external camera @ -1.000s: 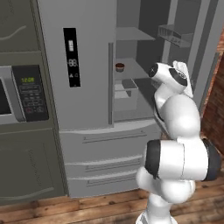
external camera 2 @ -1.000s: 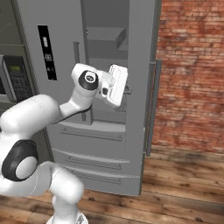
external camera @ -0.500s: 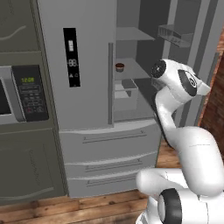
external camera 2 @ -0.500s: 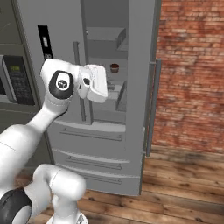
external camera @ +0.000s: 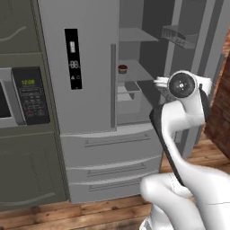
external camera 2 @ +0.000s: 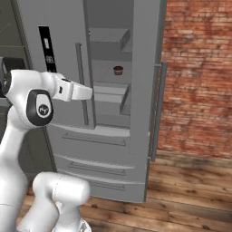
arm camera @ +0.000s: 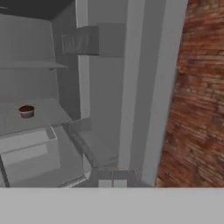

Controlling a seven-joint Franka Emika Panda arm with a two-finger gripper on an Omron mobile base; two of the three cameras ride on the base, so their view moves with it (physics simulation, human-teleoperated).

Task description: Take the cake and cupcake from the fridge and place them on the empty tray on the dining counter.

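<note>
The grey fridge (external camera: 90,54) stands with its right door (external camera 2: 152,81) swung open. A small brown cupcake (external camera: 122,68) sits alone on a middle shelf, also seen as the cupcake (external camera 2: 118,70) and the cupcake (arm camera: 26,111). My gripper (external camera 2: 90,93) is shut on nothing and hovers in front of the open compartment, lower than the cupcake and well short of it. In the hand view the gripper (arm camera: 112,183) points at the fridge's inner right side, with the cupcake far to the left. The cake, the tray and the dining counter are out of view.
A microwave (external camera: 20,94) sits in the dark cabinet left of the fridge. A red brick wall (external camera 2: 199,77) rises to the right of the open door. A pale drawer bin (arm camera: 30,153) lies below the cupcake's shelf. Fridge drawers (external camera: 112,152) are closed above the wooden floor.
The arm has folded and swung. The hand has drawn back from the open compartment, moving left in the right base view. The cupcake has stayed put and the gripper has stayed shut.
</note>
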